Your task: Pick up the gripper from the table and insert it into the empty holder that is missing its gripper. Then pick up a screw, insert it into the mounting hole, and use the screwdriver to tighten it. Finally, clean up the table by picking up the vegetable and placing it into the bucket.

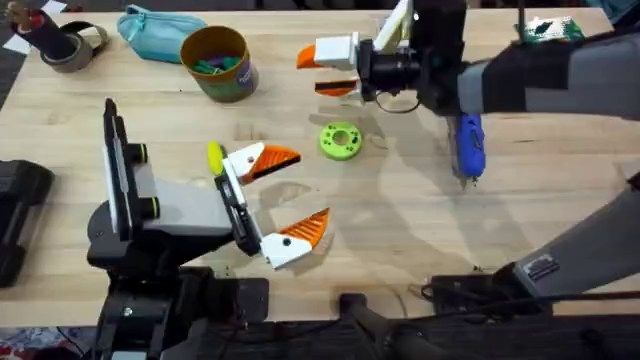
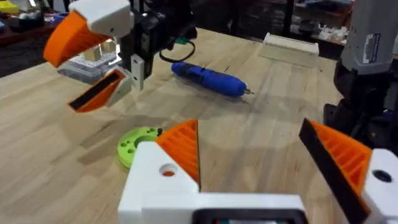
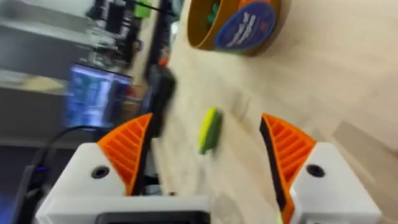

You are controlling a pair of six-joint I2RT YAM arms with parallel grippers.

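Left gripper gapes wide and empty, well apart from the bucket; right gripper, equally wide, hovers near it, clearly closer

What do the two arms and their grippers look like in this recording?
Both arms are dark grey and black, with black cables at the bases. The left gripper and right gripper have white blocky fingers with orange ribbed wedge pads. A small label marks the right arm's link.
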